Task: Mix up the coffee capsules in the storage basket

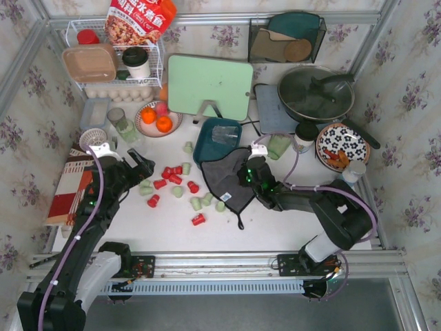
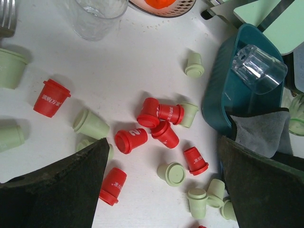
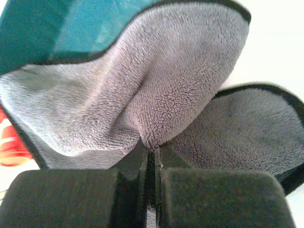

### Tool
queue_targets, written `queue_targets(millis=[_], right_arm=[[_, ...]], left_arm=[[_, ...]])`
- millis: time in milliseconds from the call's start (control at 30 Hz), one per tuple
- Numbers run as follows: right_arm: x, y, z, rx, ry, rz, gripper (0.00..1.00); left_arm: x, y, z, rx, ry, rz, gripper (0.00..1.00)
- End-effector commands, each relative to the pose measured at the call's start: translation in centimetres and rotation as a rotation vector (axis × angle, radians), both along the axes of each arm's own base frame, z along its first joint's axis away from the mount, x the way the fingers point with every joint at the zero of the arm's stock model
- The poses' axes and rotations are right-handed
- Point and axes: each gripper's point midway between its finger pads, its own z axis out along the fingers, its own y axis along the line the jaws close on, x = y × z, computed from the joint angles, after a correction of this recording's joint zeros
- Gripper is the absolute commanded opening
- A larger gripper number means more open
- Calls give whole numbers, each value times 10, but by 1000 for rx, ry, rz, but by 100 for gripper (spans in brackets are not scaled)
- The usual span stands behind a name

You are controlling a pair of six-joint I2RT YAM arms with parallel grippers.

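Many capsules [image 1: 176, 185] lie loose on the table [image 1: 172, 233], all outside the basket [image 1: 202, 146].
Red and pale green, they are scattered just left of the basket and in front of it. The left gripper [image 2: 161, 142] hangs over them, jaws wide, holding nothing. The right gripper [image 3: 151, 159] is pinched tight on a grey cloth [image 3: 180, 95] draped over the basket's near rim. A clear cup [image 2: 259, 66] lies inside the basket.

Top camera overlooks the whole white table [image 1: 165, 234]; both close wrist cameras share the teal plastic basket [image 2: 219, 90] and grey fleece cloth [image 3: 166, 85].
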Motion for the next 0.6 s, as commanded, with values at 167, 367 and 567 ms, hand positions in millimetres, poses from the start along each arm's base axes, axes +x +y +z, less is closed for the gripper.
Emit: queue_targets(millis=[167,367,567], right_arm=[[0,-6,91,63,-142,-11,0],[-6,-28,180,98,-322,-57,0],[-24,-58,259,157,-498,-124,0]], left_arm=[[-2,1,8,-11,-16,13,100],[-3,2,9,-15,-17,22,100],[-3,3,9,-14,-17,25,100]])
